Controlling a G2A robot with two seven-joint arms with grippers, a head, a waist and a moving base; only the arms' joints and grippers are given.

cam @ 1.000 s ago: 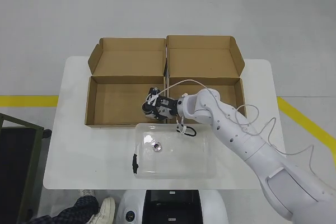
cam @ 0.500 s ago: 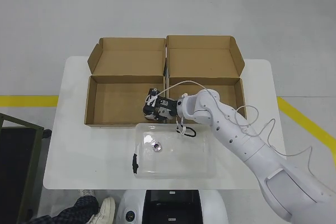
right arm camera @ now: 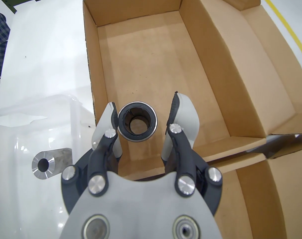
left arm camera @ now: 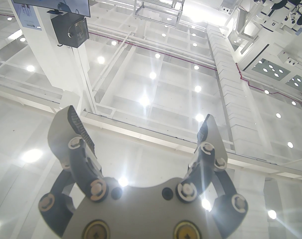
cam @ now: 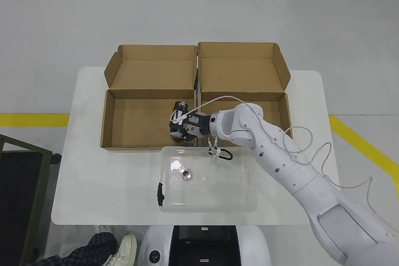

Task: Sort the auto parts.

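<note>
Centrally, my right gripper [right arm camera: 144,105] hangs over the near corner of the left cardboard box [right arm camera: 210,63], just past the clear plastic bin [right arm camera: 29,115], because this box is, I judge, where the black bearing [right arm camera: 123,123] belongs. My fingers [right arm camera: 184,115] are spread. The bearing is on end between them, bore up, touching one pad and apart from the other, so it is not gripped. Whether it rests on the box floor I cannot tell. A steel bushing [right arm camera: 45,165] lies in the bin, unsorted. My right arm stretches across the table, wrist tilted down toward the box. My left gripper [left arm camera: 138,115] points at the ceiling, fingers apart, holding nothing
</note>
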